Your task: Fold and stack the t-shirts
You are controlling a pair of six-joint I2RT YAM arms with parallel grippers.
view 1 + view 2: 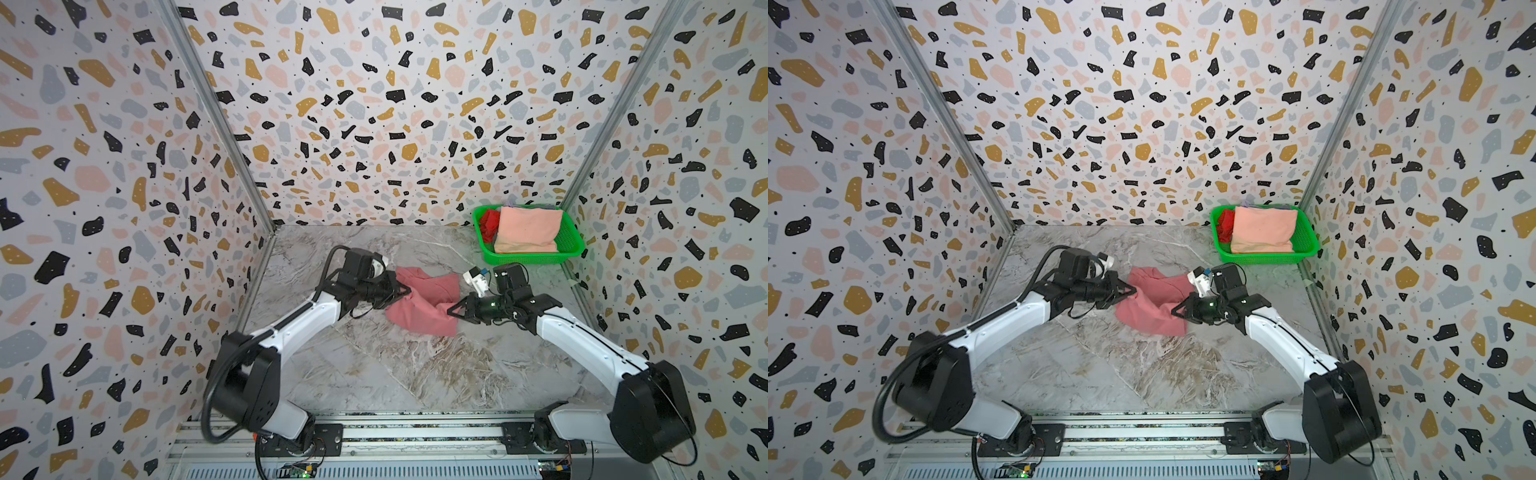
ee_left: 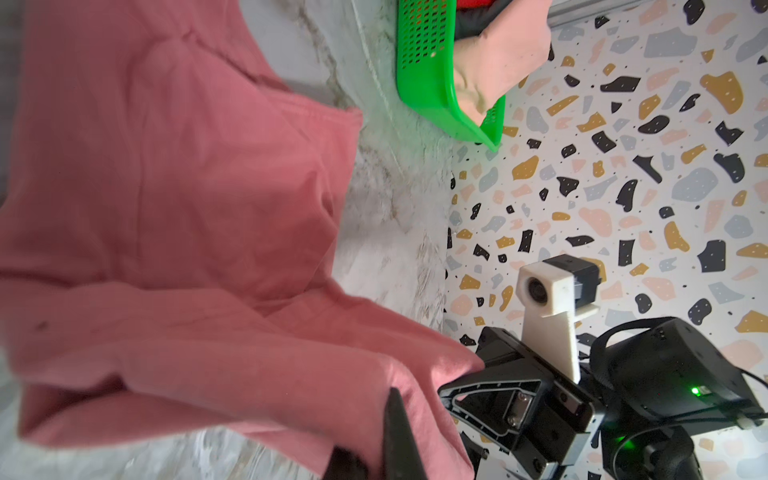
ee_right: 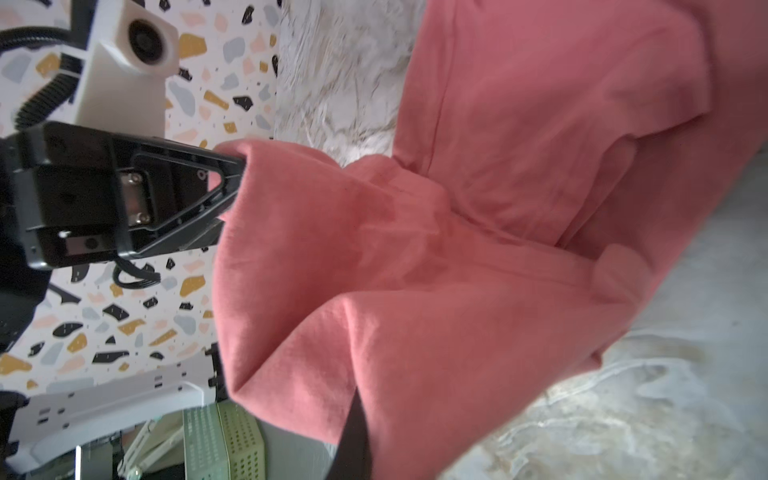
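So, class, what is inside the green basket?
A pale peach shirt fills most of the green basket, with a red shirt bunched beside it; a dark grey cloth shows from beneath them.

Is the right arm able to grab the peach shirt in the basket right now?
Probably not yet: the right gripper is shut on the pink shirt. The peach shirt lies uncovered nearby in the green basket.

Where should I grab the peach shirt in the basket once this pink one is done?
The peach shirt lies flat on top, three edges close to the walls of the green basket. Probably pinch the edge beside the red shirt from above with the right gripper, which is nearer.
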